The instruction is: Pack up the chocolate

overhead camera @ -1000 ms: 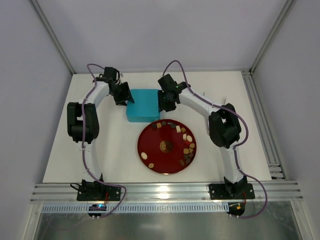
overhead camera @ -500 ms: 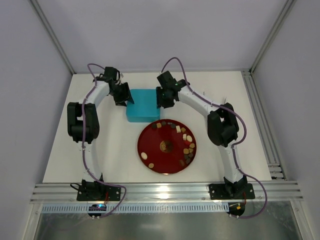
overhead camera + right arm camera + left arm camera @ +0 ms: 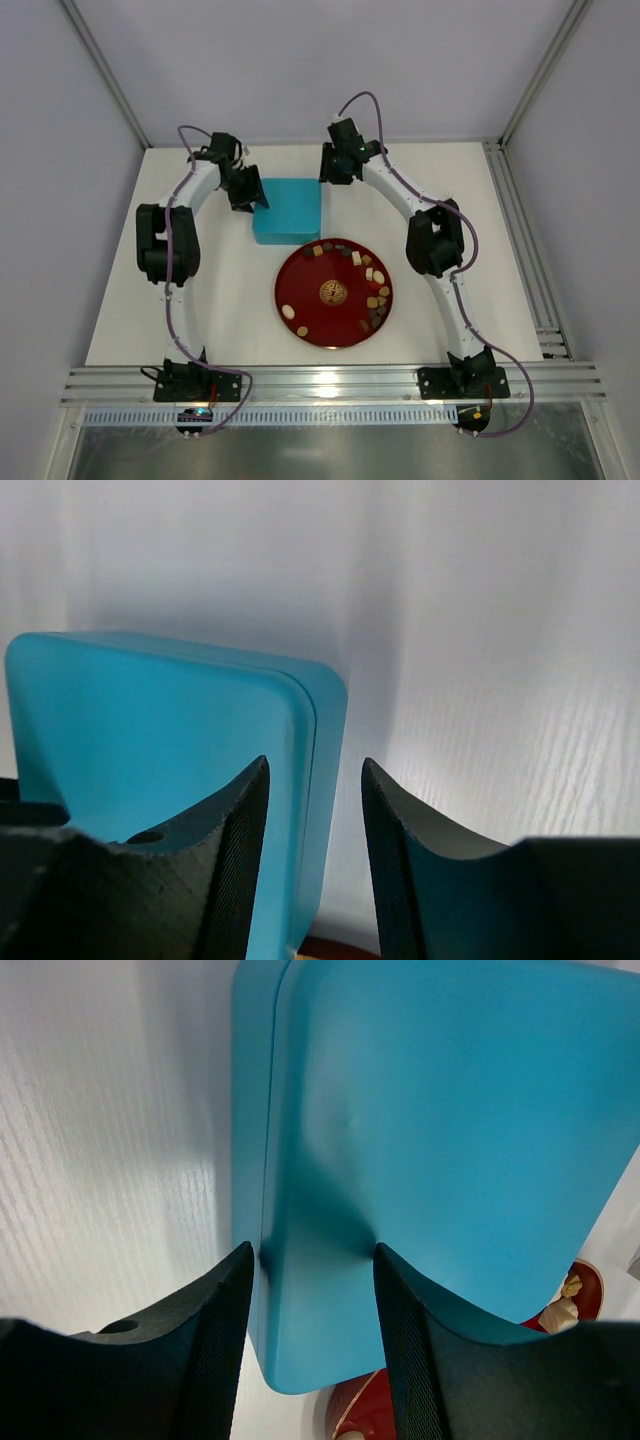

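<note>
Several small pieces of chocolate (image 3: 375, 290), dark, tan and cream, lie along the far and right side of a red plate (image 3: 305, 290). Behind it stands a closed blue box (image 3: 287, 210). My left gripper (image 3: 247, 195) straddles the box's left edge (image 3: 312, 1250). One fingertip touches the side wall and the other presses the lid (image 3: 450, 1140), which looks dented there. My right gripper (image 3: 333, 172) hovers open over the box's far right corner (image 3: 315, 762). Its left finger is over the lid (image 3: 150, 730), its right finger over bare table.
The red plate has a round gold emblem (image 3: 333, 292) at its centre. The white table (image 3: 450, 190) ends at a metal rail (image 3: 330, 382) in front and a track (image 3: 520, 230) on the right. Grey walls enclose the cell.
My right gripper has drawn back from the box's right side toward the far edge of the table and now sits at its far right corner. The left arm and box are unmoved.
</note>
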`<state>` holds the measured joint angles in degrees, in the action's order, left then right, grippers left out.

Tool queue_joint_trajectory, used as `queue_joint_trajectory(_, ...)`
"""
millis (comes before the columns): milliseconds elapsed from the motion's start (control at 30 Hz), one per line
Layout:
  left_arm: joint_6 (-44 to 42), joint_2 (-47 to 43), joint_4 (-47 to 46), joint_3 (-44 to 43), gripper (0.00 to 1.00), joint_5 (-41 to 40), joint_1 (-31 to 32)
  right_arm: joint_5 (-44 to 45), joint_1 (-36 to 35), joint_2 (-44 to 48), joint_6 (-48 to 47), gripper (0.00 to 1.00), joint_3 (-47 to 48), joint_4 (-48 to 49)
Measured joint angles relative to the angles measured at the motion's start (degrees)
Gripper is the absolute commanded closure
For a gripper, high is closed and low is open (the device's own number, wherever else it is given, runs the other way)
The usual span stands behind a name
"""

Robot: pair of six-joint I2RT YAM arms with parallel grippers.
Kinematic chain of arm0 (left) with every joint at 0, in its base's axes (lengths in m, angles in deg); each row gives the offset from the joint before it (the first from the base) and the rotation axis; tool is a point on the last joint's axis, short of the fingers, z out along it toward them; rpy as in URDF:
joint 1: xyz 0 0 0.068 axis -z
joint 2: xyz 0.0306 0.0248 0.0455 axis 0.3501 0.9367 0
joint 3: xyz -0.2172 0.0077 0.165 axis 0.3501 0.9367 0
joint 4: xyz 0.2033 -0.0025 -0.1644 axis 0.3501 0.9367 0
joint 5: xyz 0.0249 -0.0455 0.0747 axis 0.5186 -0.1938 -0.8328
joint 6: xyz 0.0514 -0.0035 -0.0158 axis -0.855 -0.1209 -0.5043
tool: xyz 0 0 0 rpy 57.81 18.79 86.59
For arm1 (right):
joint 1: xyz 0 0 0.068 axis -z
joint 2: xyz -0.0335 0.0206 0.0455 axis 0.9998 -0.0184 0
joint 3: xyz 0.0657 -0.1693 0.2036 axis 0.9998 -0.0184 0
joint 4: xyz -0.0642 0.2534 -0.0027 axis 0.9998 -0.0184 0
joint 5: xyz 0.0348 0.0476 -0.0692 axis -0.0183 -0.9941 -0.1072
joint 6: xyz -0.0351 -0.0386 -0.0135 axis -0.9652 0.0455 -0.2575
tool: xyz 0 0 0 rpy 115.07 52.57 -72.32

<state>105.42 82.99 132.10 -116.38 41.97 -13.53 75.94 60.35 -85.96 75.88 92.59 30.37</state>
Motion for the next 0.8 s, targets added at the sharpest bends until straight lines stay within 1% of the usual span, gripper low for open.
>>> queue_joint_trajectory(133, -0.35, 0.57, 1.16, -1.11, 0.5, -0.55, 0.74, -0.76, -0.35, -4.22, 0.35, 0.54, 1.62, 1.38)
queue_joint_trajectory(367, -1.38, 1.16, 2.56, -2.6, 0.5, -1.42, 1.42, 0.07, -0.61, -4.28, 0.0, 0.53, 1.6, 2.23)
queue_joint_trajectory(567, -1.53, 1.36, 3.76, -3.54, 0.48, -2.25, 1.68, 0.72, -0.63, -3.3, -0.44, 0.53, 1.25, 2.27)
queue_joint_trajectory(800, -1.7, 1.62, 6.8, -5.38, 0.45, -3.78, 1.49, 0.63, -0.59, 0.85, -1.22, 0.52, -0.02, 2.49)
